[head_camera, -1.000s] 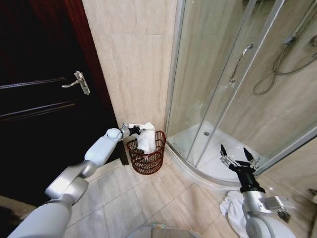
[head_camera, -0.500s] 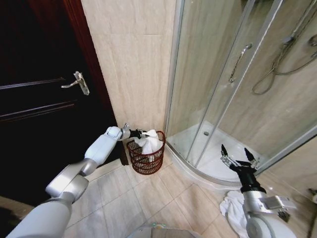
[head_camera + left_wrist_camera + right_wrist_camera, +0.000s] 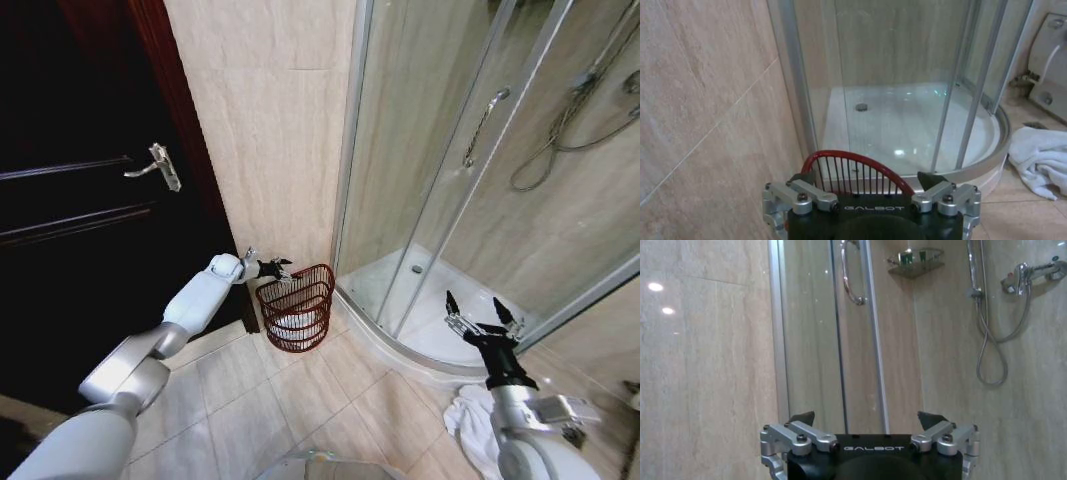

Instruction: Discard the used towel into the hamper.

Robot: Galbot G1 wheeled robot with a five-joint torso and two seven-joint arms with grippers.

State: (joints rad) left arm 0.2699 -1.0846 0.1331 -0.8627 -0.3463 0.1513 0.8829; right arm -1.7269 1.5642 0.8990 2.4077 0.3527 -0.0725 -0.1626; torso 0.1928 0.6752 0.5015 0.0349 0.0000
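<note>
— Where's the hamper (image 3: 297, 317)?

— On the tiled floor (image 3: 300, 400), against the beige wall (image 3: 270, 120), between the dark door (image 3: 80, 200) and the curved edge of the shower tray (image 3: 430, 330). A used towel (image 3: 296, 322) lies inside it, low down, pale through the wire rings.

— And the left gripper (image 3: 278, 266)?

— Stretched out just above the hamper's rim on the door side, fingers spread wide, holding nothing. From the left wrist the red rim (image 3: 853, 167) arcs between its fingertips.

— The right one?

— The right gripper (image 3: 482, 315) is raised near the shower tray's front edge, fingers apart and empty — a second white towel (image 3: 470, 425) is heaped on the floor beside that arm.
</note>
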